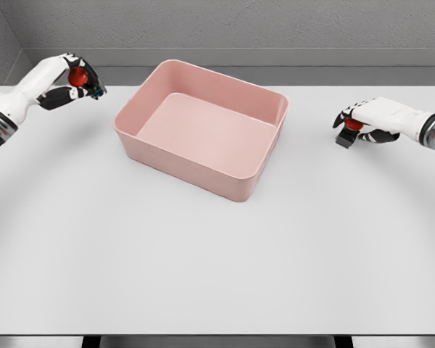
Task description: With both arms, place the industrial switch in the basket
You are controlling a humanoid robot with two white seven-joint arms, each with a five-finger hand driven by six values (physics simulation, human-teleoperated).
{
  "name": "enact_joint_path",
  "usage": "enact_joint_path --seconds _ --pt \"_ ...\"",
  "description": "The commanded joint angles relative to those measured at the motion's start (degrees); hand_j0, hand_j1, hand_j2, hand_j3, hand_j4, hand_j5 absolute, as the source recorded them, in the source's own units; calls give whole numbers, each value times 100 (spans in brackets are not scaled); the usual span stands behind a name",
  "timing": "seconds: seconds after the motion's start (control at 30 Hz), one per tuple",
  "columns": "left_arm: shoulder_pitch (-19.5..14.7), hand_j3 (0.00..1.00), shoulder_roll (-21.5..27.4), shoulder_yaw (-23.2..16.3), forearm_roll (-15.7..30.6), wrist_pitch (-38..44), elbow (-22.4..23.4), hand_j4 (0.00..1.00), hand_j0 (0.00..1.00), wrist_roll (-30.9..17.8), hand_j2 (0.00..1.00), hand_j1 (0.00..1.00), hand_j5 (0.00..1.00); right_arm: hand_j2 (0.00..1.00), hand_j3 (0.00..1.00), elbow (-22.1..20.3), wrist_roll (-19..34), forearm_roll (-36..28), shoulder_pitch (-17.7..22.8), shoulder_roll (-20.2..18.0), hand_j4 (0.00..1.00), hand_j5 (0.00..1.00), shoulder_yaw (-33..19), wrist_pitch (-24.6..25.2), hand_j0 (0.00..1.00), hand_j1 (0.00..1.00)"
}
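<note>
A pink rectangular basket (269,101) sits on the white table, behind the middle, with nothing inside it. My left hand (76,81) is raised at the far left, its fingers curled around an industrial switch (77,76) with a red button and a dark body. At the right, my right hand (354,122) is shut on a second industrial switch (350,128), red on top with a dark base, raised above the table. Both switches are partly hidden by the fingers.
The white table (203,254) stretches wide in front of the basket. A grey wall rises behind its far edge.
</note>
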Motion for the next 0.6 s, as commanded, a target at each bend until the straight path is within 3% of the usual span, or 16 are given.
enact_joint_path --seconds 0.0,0.1,0.57 --pt "0 33 -14 11 48 5 -154 33 33 5 33 33 33 54 54 -1 37 -50 0 -10 54 54 -8 11 54 54" --pt "-26 32 -111 11 40 5 -216 32 32 5 32 32 32 50 50 -10 90 -50 0 -10 50 50 -8 11 50 50" --pt "-237 33 -814 -51 -92 5 -427 33 33 5 33 33 33 50 50 -80 90 -76 -132 -274 50 50 -228 11 50 50"
